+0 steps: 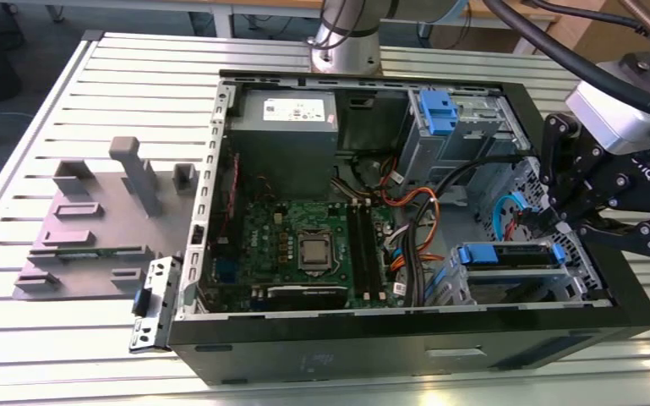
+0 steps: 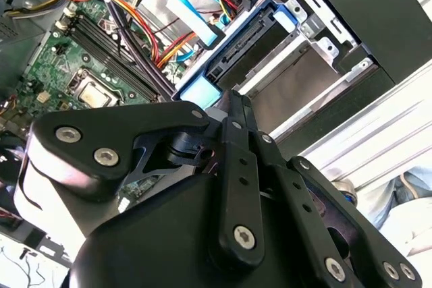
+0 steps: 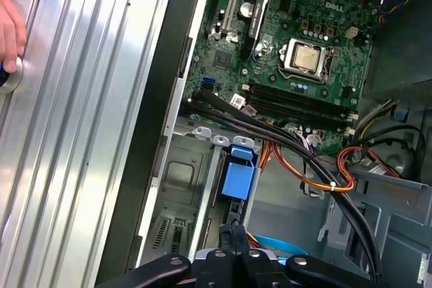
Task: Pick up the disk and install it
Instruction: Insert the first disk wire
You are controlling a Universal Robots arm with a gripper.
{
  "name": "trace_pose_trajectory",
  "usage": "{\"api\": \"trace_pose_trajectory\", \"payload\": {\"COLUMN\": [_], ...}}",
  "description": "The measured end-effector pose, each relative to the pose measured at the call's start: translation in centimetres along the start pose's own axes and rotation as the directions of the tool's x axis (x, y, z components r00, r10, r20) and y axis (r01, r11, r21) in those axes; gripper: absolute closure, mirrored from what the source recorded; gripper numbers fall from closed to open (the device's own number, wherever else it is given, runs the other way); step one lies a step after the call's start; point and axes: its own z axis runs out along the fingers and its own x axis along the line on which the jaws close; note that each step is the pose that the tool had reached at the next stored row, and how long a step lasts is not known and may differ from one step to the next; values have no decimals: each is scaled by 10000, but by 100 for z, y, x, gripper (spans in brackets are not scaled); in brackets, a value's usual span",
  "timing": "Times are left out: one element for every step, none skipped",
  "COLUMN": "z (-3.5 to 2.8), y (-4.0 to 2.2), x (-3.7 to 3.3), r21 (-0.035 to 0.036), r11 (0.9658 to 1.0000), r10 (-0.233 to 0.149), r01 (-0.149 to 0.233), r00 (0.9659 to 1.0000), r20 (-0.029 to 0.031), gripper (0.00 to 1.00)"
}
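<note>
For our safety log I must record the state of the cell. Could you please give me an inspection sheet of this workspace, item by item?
Surface: slatted metal table, carrying the open computer case.
Job's things: the disk sits in a drive bay of the case, with its blue handle toward the gripper.
Clutter: grey fixture with posts on the table, at the exterior view's left of the case.
Grippers: gripper shut, holding nothing, its tip close to the blue handle.
Cables: orange, yellow and black wires and a blue flat cable inside the case; black hoses on the arm.
Surroundings: a person's hand over the table.
</note>
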Motion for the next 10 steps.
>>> {"api": "trace_pose_trajectory", "payload": {"z": [0,0,0,0,0,0,0,0,0,0], "y": [0,0,0,0,0,0,0,0,0,0], "x": [0,0,0,0,0,0,0,0,0,0], "r21": [-2,-4,-7,-9,-11,-13,-15,-18,-20,-22], "r11": [10000,10000,10000,9999,9999,9998,9998,9997,9997,9996], "r10": [-29,-60,-88,-118,-146,-175,-204,-235,-263,-292], "r01": [29,60,88,118,146,175,204,235,263,292], "r00": [10000,10000,10000,9999,9999,9998,9998,9997,9997,9996], "r20": [-1,-2,-4,-4,-5,-6,-6,-8,-8,-9], "gripper": [89,89,89,89,89,89,89,89,89,89]}}
